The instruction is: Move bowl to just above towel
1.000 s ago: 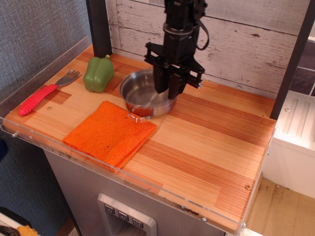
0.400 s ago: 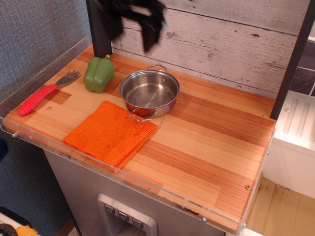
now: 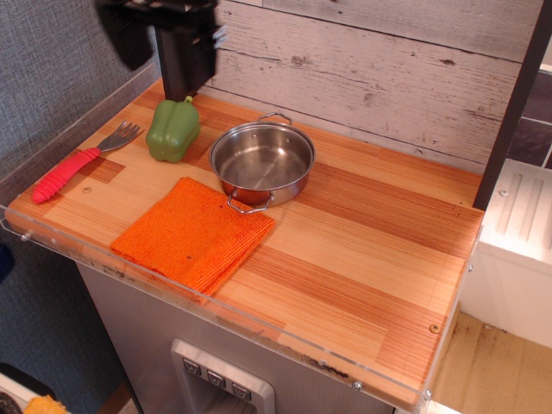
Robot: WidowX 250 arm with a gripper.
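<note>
The shiny steel bowl (image 3: 262, 161) with two wire loop handles sits upright on the wooden counter, touching the far right edge of the orange ribbed towel (image 3: 193, 233). The towel lies flat at the front left. My gripper (image 3: 164, 39) is a blurred dark shape high at the top left, above the green pepper and well clear of the bowl. It holds nothing. Its jaws are too blurred to read.
A green bell pepper (image 3: 173, 129) stands left of the bowl. A fork with a red handle (image 3: 67, 172) lies at the far left. A clear plastic rim (image 3: 216, 309) edges the counter. A wood-plank wall (image 3: 388, 69) closes the back, with a dark post (image 3: 511, 112) at the right.
The gripper stood in the bowl a second ago. It has let go, risen and swung away to the upper left. The bowl stays where it was left.
</note>
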